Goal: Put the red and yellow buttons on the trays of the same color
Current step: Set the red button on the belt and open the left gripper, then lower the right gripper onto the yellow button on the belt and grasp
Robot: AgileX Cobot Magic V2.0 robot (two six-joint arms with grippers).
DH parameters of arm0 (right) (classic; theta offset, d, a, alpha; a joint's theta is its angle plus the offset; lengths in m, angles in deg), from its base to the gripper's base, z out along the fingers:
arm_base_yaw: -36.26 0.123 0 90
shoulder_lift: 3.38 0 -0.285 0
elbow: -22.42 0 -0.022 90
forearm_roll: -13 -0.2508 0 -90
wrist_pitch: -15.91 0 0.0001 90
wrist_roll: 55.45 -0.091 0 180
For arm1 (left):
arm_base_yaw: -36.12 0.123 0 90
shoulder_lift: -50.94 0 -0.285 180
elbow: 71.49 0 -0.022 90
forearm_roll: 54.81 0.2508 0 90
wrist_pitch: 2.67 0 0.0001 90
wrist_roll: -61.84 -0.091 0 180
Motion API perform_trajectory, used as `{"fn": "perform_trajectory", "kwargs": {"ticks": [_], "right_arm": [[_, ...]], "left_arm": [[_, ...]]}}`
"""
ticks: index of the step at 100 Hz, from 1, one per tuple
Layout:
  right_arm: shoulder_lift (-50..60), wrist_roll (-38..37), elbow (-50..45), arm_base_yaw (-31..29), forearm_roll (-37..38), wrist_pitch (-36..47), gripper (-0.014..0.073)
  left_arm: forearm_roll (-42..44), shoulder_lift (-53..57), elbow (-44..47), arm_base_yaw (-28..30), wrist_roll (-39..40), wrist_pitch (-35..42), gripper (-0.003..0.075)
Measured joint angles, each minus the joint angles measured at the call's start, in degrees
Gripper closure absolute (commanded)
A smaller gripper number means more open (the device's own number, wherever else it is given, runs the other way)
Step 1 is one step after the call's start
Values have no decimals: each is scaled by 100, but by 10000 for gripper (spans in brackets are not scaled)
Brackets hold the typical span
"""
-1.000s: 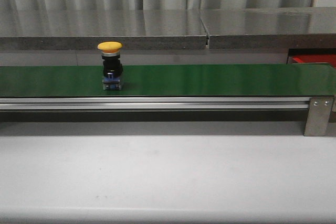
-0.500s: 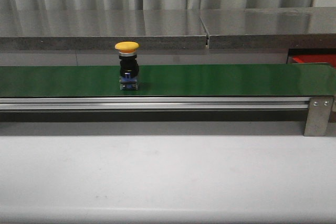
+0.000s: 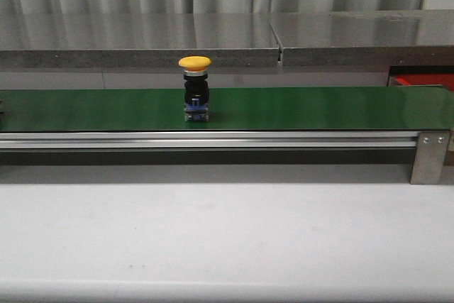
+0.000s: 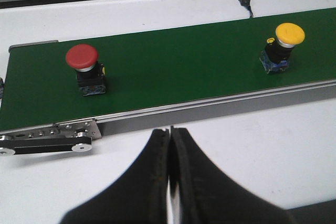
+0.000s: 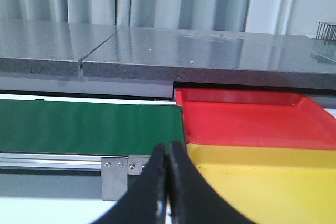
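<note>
yellow button (image 3: 195, 89) upright on green belt (image 3: 298, 108), red button (image 4: 85, 68) further upstream; left claw (image 4: 169, 145) and right claw (image 5: 168, 162) both closed, empty

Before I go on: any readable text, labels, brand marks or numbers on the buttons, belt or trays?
None readable in any view.
Yellow button: blue base too small to show any print.
Red button: no marking visible.
Green belt, red tray, yellow tray: plain surfaces.
</note>
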Motion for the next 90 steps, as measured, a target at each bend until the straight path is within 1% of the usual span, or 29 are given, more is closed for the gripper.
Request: {"fn": "perform_trajectory", "kwargs": {"ticks": [17,31,47,59,79,90], "right_arm": [[0,0,0,0,0,220,668],[0,0,0,0,0,422,668],[-71,0,319,0,0,-127,668],[-573,-50,702,15,0,-414,668],[-1815,-114,1462,114,-2,-1060,668],[-2479,-114,1921,113,-2,-1251,665]], "left_arm": [[0,1164,742,0,0,12,741],[0,1937,1122,0,0,12,741],[0,2495,1195,0,0,4,741],[0,2679,1195,0,0,4,741],[0,2690,1195,0,0,4,741],[10,2690,1195,0,0,4,741]]}}
